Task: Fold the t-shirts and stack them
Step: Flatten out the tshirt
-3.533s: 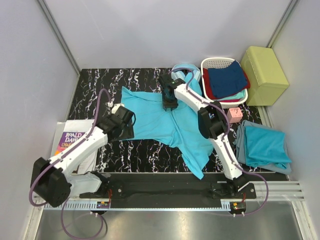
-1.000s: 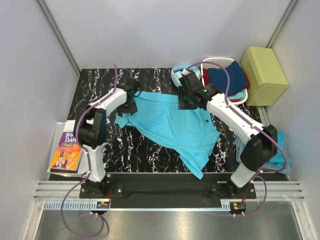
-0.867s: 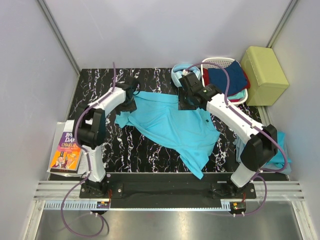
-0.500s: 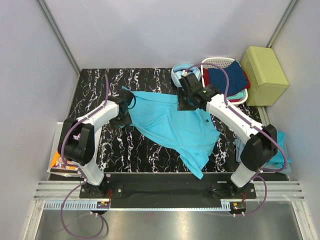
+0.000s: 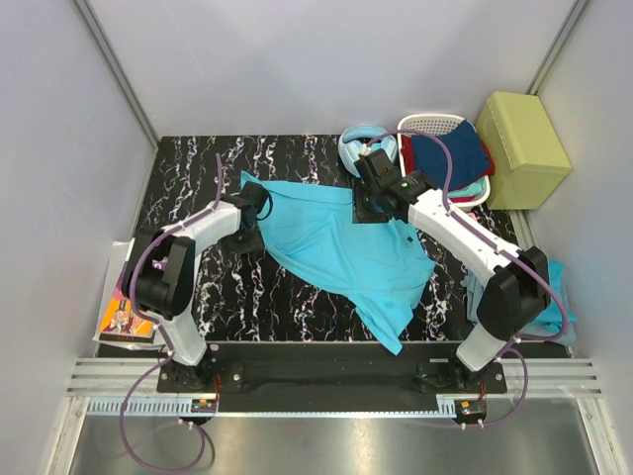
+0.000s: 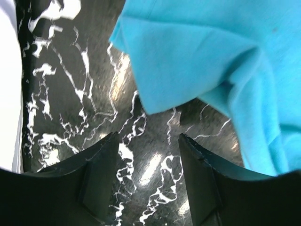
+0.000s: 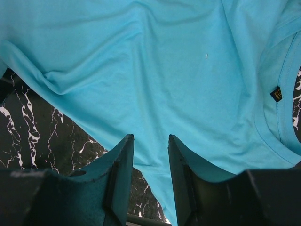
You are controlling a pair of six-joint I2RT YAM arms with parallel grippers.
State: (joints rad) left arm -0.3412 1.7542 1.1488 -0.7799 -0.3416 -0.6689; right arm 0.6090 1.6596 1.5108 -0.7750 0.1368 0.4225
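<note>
A turquoise t-shirt (image 5: 341, 247) lies spread and crumpled on the black marble table (image 5: 188, 178), one end trailing to the front edge. My left gripper (image 5: 247, 210) is open and empty just left of the shirt's left edge; in the left wrist view (image 6: 148, 141) its jaws stand over bare marble, with the shirt's sleeve corner (image 6: 188, 66) just ahead. My right gripper (image 5: 371, 198) is open and empty above the shirt's upper right part; in the right wrist view (image 7: 150, 141) the shirt body (image 7: 155, 66) and its collar (image 7: 282, 117) lie below.
A white basket (image 5: 440, 129) with navy and red clothes stands at the back right, beside a yellow-green box (image 5: 522, 148). A folded turquoise shirt (image 5: 559, 287) lies right of the table. A book (image 5: 124, 312) lies at the left. A light-blue item (image 5: 354, 139) sits behind the right gripper.
My left gripper moved from the shirt's left edge down and slightly back; its elbow swung right. The shirt's left side has been drawn back. The right gripper rose well up and moved right.
</note>
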